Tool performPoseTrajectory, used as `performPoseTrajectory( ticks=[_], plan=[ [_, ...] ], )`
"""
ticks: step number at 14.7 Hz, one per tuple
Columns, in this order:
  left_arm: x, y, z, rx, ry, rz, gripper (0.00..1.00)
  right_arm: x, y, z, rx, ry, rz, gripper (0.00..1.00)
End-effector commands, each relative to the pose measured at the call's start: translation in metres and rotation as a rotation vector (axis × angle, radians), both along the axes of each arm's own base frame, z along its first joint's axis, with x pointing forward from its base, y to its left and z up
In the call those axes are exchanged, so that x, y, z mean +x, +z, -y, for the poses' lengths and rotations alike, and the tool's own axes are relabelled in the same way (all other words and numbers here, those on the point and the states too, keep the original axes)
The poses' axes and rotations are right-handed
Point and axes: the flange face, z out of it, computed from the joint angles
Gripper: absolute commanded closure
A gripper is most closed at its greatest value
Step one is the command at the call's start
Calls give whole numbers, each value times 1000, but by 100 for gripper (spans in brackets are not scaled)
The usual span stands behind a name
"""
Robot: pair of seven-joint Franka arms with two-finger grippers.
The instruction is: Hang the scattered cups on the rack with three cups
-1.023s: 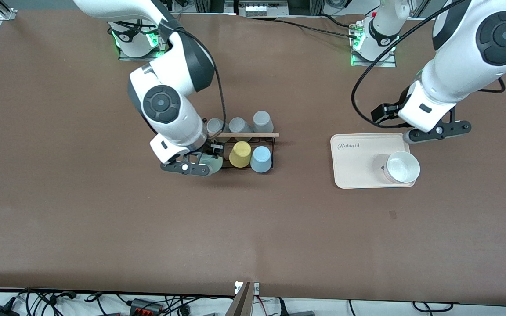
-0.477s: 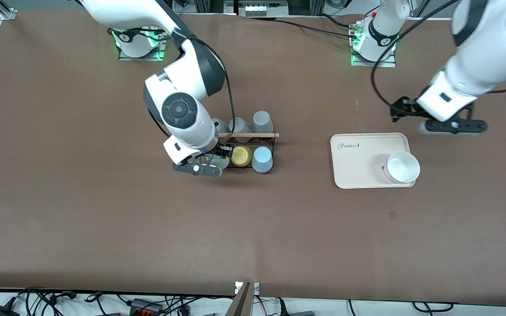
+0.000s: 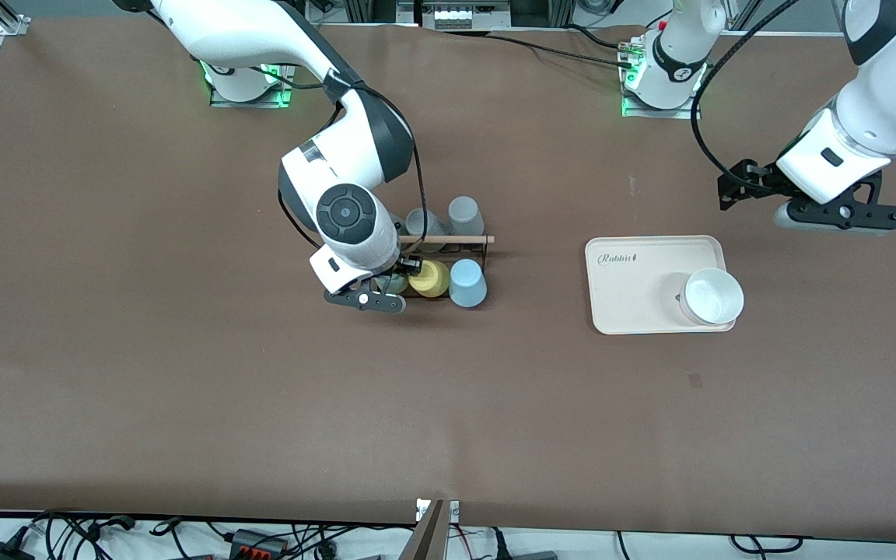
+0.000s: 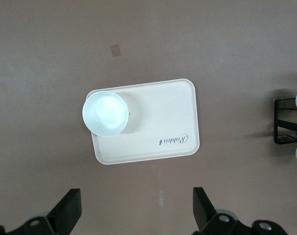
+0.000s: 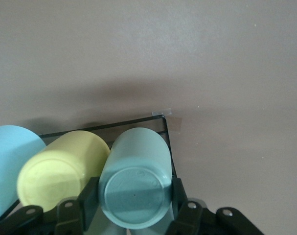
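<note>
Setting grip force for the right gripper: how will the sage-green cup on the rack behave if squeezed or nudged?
The sage-green cup looks thin and smooth, so probably light and slippery. Its taper might let it slide between the fingers. Inverted on the rack, it should not roll.

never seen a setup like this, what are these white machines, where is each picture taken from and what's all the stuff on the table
These are two robot arms bolted to a brown table. One picture looks down from a high camera facing them; the other two come from cameras on each wrist.

The right gripper is at the black wire rack, its fingers on either side of an upturned green cup. Beside it on the rack sit a yellow cup, a blue cup and grey cups.

The left gripper hangs open and empty over bare table near a beige tray, which holds a white bowl.
</note>
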Motion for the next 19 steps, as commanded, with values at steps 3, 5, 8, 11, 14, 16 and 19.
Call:
performPoseTrajectory(
  ticks=[3, 5, 8, 11, 14, 16, 19],
  plan=[
    [-15, 10, 4, -2, 94, 3, 0, -1, 3, 1, -6, 2, -1, 0],
    [-15, 9, 5, -3, 93, 14, 0, 5, 16, 4, 12, 30, 21, 0],
    [-15, 9, 7, -3, 94, 12, 0, 27, 74, 39, 28, 24, 81, 0],
    [-12, 9, 5, -6, 100, 16, 0, 67, 131, 130, 27, -64, 91, 0],
    [-13, 11, 4, -4, 102, 13, 0, 86, 172, 225, 31, -118, 106, 0],
    [-12, 11, 2, -5, 106, 15, 0, 84, 186, 270, 23, -75, 72, 0],
    [-13, 12, 10, -5, 94, 18, 0, 77, 207, 331, 6, -29, 63, 0]
  ],
)
